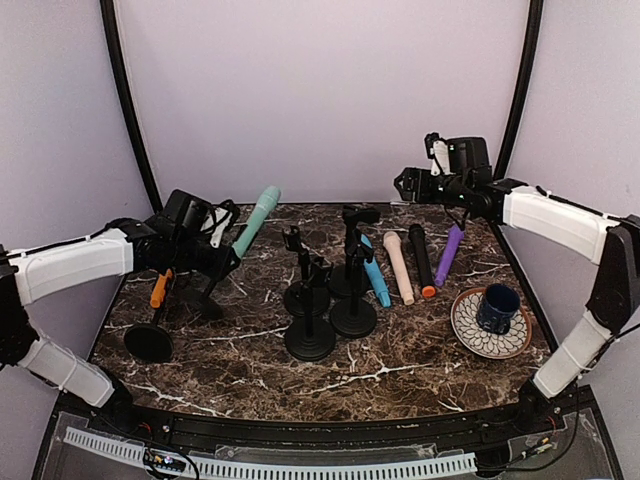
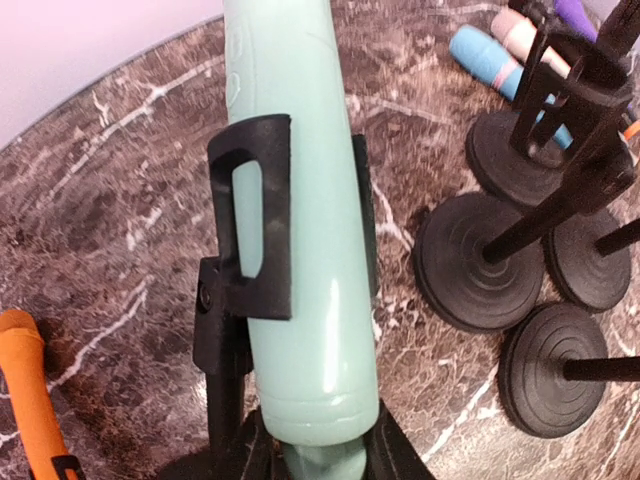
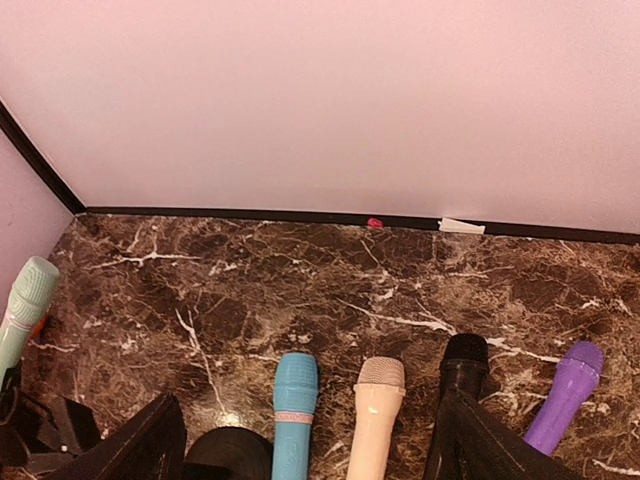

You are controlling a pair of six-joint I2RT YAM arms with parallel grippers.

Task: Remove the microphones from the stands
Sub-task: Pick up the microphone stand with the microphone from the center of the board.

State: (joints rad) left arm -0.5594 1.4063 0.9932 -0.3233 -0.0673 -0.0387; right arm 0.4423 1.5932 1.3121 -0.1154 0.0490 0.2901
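From above, the green microphone (image 1: 257, 220) sits tilted in its stand (image 1: 205, 298) at the left of the marble surface (image 1: 420, 370), with its head toward the back wall. The left fingers (image 1: 222, 262) are at its lower end. Just to the left, an orange microphone (image 1: 159, 288) sits in another stand. Several bare stands (image 1: 310, 342) cluster mid-surface. Beside them lie a blue microphone (image 1: 376, 280), a beige microphone (image 1: 399, 266), a black microphone (image 1: 422, 260) and a purple microphone (image 1: 449, 254). A mug (image 1: 497, 306) stands on a plate (image 1: 468, 335). The right fingers (image 1: 408, 185) hang above the back right.

In the left wrist view, the green microphone (image 2: 300, 320) rests in the stand's black clip (image 2: 255, 230). The left fingers (image 2: 245, 455) flank its tail and seem closed on it, though only their tips show.

In the right wrist view, the right fingers (image 3: 150, 445) are spread wide and hold nothing, above the lying microphones
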